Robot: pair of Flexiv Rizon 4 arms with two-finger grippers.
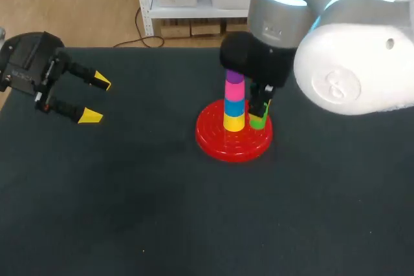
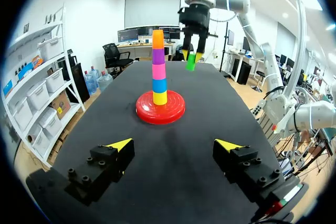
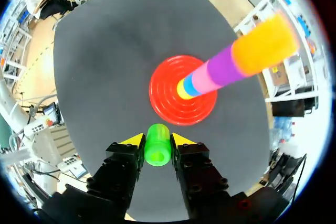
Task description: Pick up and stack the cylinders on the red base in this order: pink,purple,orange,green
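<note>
A red base [image 1: 217,143] carries a stack [image 2: 158,69] of yellow, blue, pink, purple and orange cylinders, bottom to top. In the head view my right arm hides the orange one. My right gripper [image 3: 157,141] is shut on a green cylinder [image 3: 158,148] and hangs in the air just beside the stack, above the base's rim. The green cylinder [image 2: 191,62] shows at about the level of the pink one. My left gripper [image 1: 94,99] is open and empty, well off to the left of the base [image 2: 160,109].
A dark table [image 1: 129,211] spreads around the base with nothing else on it. My right arm's large joint [image 1: 349,75] hangs over the table's right back part.
</note>
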